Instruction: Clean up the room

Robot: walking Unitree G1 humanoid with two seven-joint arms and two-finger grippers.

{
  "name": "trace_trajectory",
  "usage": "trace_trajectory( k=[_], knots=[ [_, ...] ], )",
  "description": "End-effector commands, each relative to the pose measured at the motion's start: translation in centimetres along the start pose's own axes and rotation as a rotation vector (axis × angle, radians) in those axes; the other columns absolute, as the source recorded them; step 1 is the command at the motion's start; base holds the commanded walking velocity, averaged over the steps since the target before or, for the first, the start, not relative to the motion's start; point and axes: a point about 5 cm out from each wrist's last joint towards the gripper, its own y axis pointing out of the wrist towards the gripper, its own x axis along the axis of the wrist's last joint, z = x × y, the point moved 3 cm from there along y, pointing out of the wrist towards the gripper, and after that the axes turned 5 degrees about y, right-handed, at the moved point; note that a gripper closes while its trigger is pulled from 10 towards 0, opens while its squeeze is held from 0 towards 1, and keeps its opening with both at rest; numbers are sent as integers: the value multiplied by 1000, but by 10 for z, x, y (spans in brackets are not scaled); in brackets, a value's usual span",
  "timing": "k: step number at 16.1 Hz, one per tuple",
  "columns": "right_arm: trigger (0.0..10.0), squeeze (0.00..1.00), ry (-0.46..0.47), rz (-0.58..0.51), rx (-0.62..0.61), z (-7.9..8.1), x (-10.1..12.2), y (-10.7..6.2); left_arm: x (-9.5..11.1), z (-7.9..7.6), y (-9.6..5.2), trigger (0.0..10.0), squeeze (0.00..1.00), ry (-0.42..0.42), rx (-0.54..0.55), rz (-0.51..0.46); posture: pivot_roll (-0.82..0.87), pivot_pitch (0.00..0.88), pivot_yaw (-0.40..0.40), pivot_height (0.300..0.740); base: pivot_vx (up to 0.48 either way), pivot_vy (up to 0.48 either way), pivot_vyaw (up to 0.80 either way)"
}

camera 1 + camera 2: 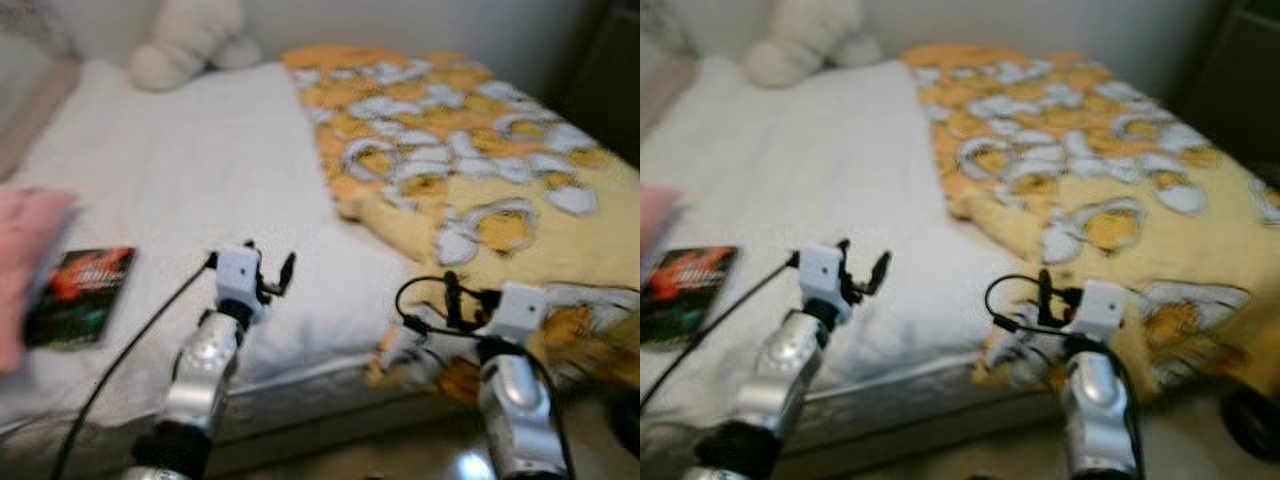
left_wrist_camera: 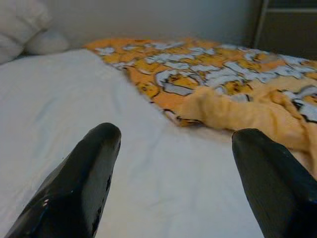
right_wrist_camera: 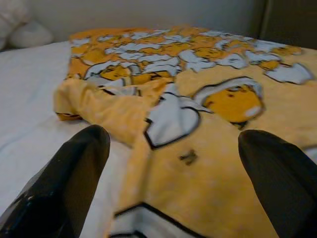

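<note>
Our left gripper (image 2: 173,163) hovers just above the white sheet (image 1: 190,170) near the bed's front edge, its two black fingers (image 2: 84,173) spread wide apart with nothing between them. Our right gripper (image 3: 173,173) hangs low over the near corner of the yellow blanket (image 1: 470,150), fingers likewise parted and empty, the cloth lying under them; whether they touch it we cannot tell.

Just ahead of the right gripper, the blanket's edge is folded back on itself into a rumpled ridge. The blanket, patterned with white and orange cartoon shapes, covers the right half of the bed (image 1: 900,370) and spills over the front edge beside our right arm. The left half of the bed lies bare under the white sheet.

To the left, well apart from the left gripper, a dark book (image 1: 80,295) with a red cover picture lies flat on the sheet. Something pink (image 1: 25,270), blurred, sits at the far left edge beside it. A white plush toy (image 1: 190,40) rests at the head of the bed against the wall.
</note>
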Motion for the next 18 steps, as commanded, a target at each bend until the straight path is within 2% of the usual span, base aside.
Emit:
trace_trajectory(
  k=[1,3,6,8,9,11,16,18],
  knots=[
    [10000,0,-7,24,12,1,-6,-4,-3,3,0,10000,0,-1,12,12,92,0,-23,740,0,0,-725],
    [10000,0,-15,69,0,-7,-18,-11,-15,10,-4,10000,0,6,52,61,89,0,-29,740,0,0,-734],
    [10000,0,-38,118,39,-4,-29,-16,-27,12,-7,10000,0,31,80,100,83,0,-33,740,0,0,-742],
    [10000,0,-66,153,54,-3,-35,-14,-38,4,-10,10000,0,21,71,130,77,0,-34,740,0,0,0],
    [10000,0,-70,151,53,-4,-35,-13,-38,-1,-10,10000,0,40,48,130,75,0,-33,740,0,0,0],
    [10000,0,-97,133,79,0,-31,-10,-36,-9,-7,10000,0,-11,21,108,70,0,-30,740,412,-122,0],
    [10000,0,-101,144,84,-1,-34,-10,-33,-10,-1,10000,0,-31,22,90,65,0,-28,740,428,0,0],
    [10000,0,-103,160,84,-2,-38,-12,-34,-8,3,10000,0,-9,33,98,63,0,-29,740,456,0,0]
  ],
)
